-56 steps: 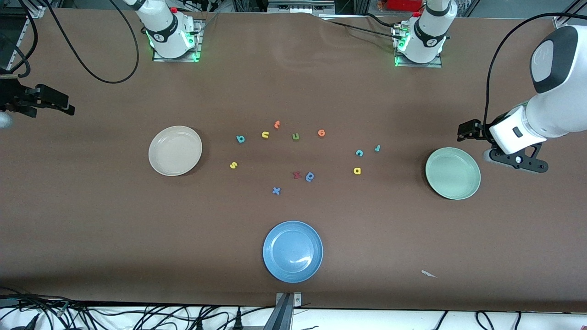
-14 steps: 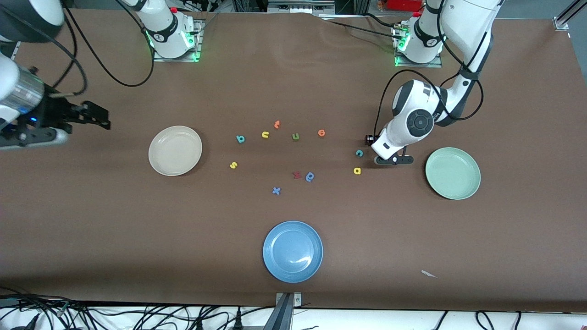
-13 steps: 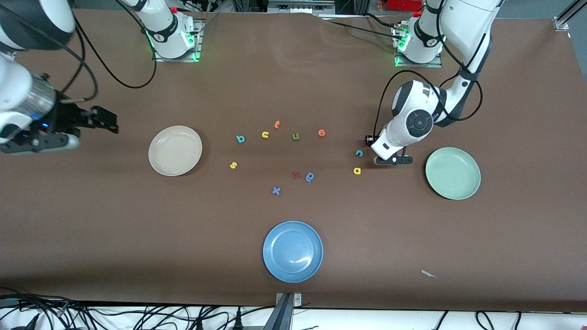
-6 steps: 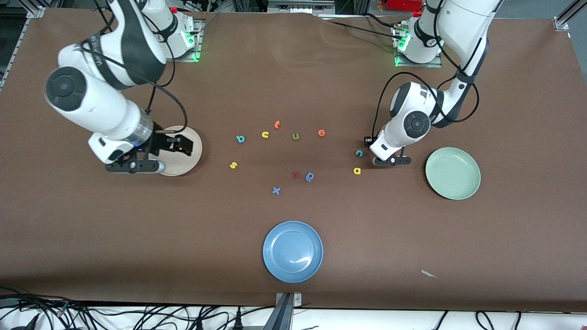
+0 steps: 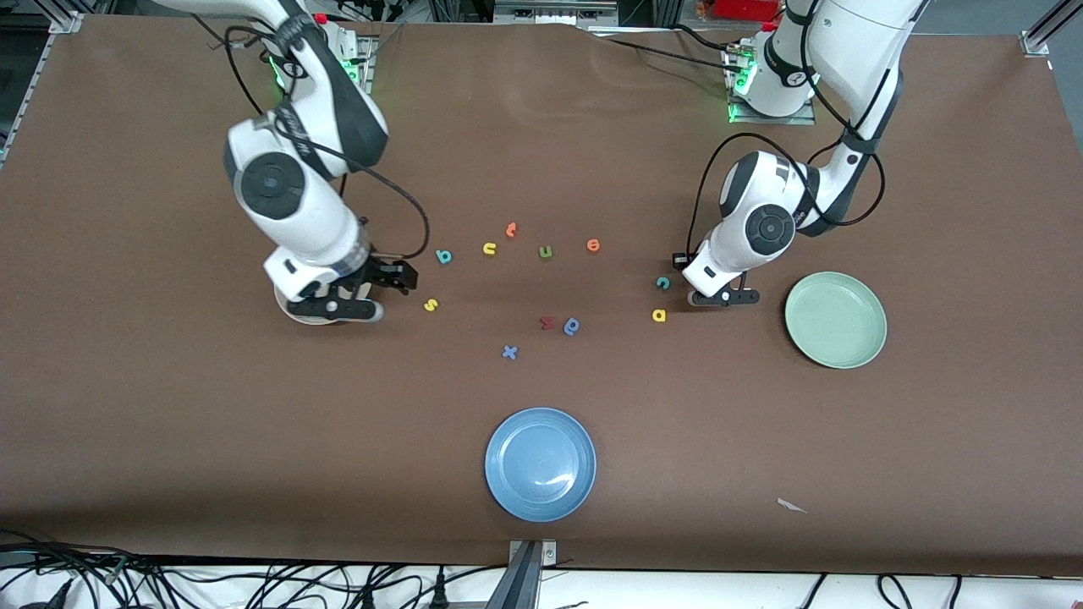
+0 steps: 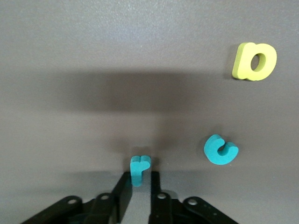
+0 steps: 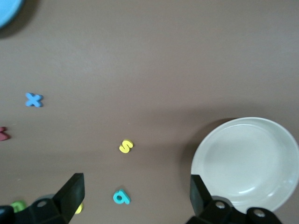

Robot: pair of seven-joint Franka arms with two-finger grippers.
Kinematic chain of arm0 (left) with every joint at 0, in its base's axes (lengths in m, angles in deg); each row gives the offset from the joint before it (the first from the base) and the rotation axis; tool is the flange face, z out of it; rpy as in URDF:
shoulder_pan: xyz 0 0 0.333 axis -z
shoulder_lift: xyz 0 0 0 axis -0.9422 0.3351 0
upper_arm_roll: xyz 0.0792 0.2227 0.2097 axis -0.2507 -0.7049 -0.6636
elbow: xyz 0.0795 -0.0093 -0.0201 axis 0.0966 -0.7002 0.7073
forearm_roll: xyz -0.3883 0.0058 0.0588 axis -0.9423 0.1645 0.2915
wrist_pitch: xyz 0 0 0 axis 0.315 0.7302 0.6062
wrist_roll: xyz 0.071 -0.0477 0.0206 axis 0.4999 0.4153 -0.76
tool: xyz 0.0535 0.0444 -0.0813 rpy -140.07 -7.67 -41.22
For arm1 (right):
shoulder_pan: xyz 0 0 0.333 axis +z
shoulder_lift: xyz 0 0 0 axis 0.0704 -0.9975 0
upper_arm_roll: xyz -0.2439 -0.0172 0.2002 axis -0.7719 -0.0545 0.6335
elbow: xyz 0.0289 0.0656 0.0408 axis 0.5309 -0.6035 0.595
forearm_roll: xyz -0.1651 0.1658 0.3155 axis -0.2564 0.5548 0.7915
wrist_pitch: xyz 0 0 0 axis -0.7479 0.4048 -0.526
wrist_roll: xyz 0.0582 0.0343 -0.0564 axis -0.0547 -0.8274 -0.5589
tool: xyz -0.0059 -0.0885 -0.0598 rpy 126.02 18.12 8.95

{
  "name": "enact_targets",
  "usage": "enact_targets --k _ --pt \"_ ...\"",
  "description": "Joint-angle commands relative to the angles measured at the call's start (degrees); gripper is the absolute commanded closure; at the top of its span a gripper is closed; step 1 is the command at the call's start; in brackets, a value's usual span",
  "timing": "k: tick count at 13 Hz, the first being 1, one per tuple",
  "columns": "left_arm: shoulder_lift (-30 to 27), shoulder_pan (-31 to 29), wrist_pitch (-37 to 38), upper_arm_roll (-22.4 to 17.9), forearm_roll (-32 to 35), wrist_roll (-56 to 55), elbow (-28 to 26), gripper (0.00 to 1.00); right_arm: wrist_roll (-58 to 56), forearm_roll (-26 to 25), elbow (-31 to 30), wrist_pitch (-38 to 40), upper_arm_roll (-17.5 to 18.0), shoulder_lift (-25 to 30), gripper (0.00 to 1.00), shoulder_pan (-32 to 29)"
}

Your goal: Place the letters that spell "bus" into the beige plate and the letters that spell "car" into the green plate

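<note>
**Foam letters: light, soft, pinch them by a stroke**

Front view: I count eleven letters in sight, among them the teal "b" (image 5: 443,255), yellow-orange "u" (image 5: 489,248), yellow "s" (image 5: 431,304), teal "c" (image 5: 662,282) and yellow "a" (image 5: 659,315). None is plated. The green plate (image 5: 836,320) and blue plate (image 5: 540,464) lie bare.

Left wrist view: my left gripper (image 6: 138,179) is closing around the stem of the teal "r" (image 6: 139,168), the twelfth letter, beside the "c". It should weigh nothing and squash easily, so I would pinch gently.

Right wrist view: my right gripper (image 7: 135,196) hangs spread wide over the table between the "s" and the beige plate (image 7: 280,140), the third plate.
</note>
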Motion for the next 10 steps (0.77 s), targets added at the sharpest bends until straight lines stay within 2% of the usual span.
enact_targets --k 1,2,3,5,7,10 --pt "1.1 0.6 -0.6 -0.4 1.0 -0.4 0.6 0.90 2.4 -2.4 0.1 -4.1 0.7 -3.3 0.00 0.4" --pt "1.0 0.6 -0.5 -0.4 1.0 -0.3 0.7 0.97 2.4 -2.9 0.1 -6.4 0.7 -4.7 0.00 0.9" --pt "0.9 0.6 -0.5 -0.5 1.0 -0.1 0.8 1.00 2.4 -3.1 0.0 -8.4 0.6 -5.7 0.00 1.8" --pt "0.4 0.4 0.0 -0.5 1.2 -0.1 1.4 1.00 2.4 -3.3 -0.4 -12.1 0.6 -7.6 0.00 1.9" --pt "-1.6 0.0 2.7 -0.6 1.8 -0.1 3.0 1.00 2.4 -6.6 -4.1 -18.7 0.5 -8.9 0.00 1.9" --pt "-3.3 -3.2 18.7 -0.8 3.0 2.0 11.6 1.00 2.3 -7.5 -5.2 -21.8 -0.1 -10.9 0.00 1.9"
